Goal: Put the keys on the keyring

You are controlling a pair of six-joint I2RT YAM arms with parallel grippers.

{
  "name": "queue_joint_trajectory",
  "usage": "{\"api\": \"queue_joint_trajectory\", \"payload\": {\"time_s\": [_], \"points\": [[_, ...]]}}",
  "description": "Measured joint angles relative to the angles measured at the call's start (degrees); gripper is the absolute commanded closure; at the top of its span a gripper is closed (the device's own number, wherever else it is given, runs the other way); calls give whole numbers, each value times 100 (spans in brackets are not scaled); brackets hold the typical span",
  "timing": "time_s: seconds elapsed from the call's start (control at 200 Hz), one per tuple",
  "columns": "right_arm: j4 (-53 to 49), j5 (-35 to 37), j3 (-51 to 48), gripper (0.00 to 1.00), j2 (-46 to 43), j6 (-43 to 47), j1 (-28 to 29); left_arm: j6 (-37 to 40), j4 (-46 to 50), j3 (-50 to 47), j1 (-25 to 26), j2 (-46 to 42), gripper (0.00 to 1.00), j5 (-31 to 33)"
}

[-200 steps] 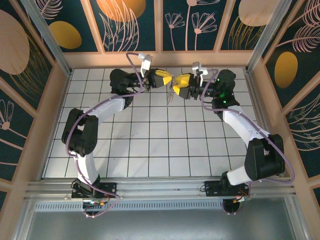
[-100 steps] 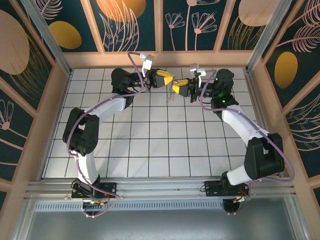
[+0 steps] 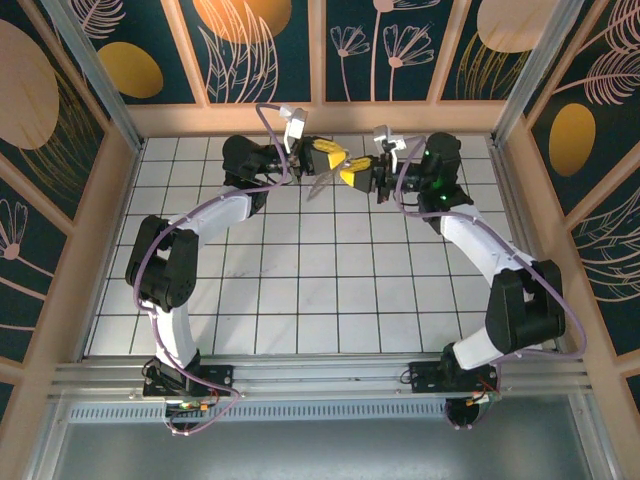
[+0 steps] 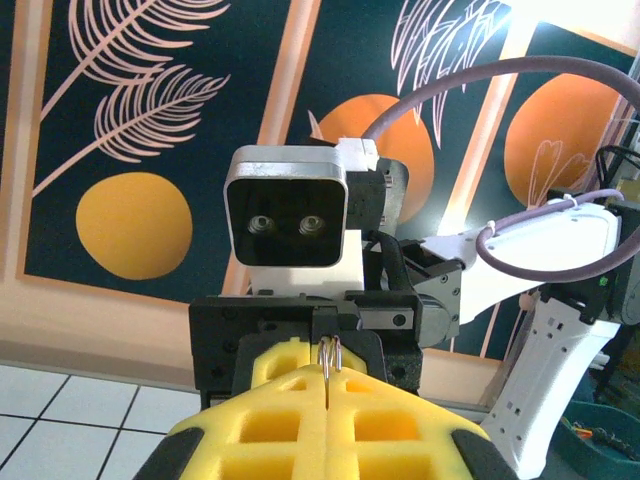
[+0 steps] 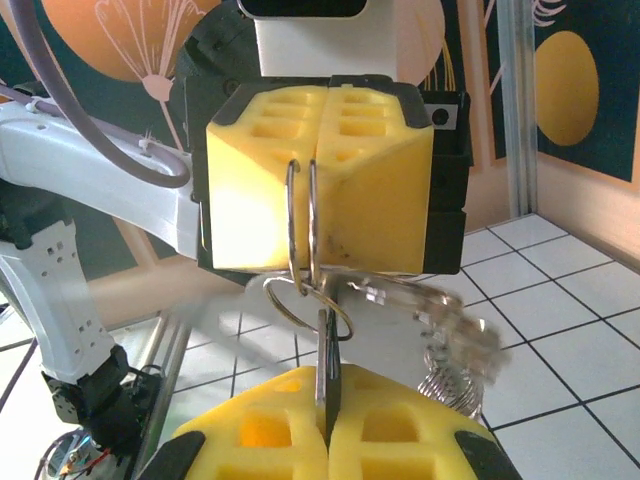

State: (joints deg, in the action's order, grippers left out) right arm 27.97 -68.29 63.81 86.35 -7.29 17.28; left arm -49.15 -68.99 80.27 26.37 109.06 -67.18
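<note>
Left gripper [image 5: 318,165] is clamping the thin silvery metal keyring [image 5: 311,215]; right gripper [image 5: 327,430] is pinching a slim dark key [image 5: 326,365]. Misaligned pushing could be twisting either loose.

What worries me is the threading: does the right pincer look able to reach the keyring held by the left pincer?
Probably yes: the right pincer, shut on a key, sits right at the keyring clamped in the left pincer; nothing stands between.

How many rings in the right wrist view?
2: keyring clamped in the left tool; smaller ring hanging from it above the right tool. Others may be blurred.
</note>
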Motion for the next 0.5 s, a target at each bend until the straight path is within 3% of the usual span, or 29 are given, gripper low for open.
{"api": "queue_joint_trajectory", "payload": {"time_s": [0.501], "points": [[-977, -70, 337, 100, 157, 765, 48, 0, 31, -2, -37, 37, 100, -17]]}}
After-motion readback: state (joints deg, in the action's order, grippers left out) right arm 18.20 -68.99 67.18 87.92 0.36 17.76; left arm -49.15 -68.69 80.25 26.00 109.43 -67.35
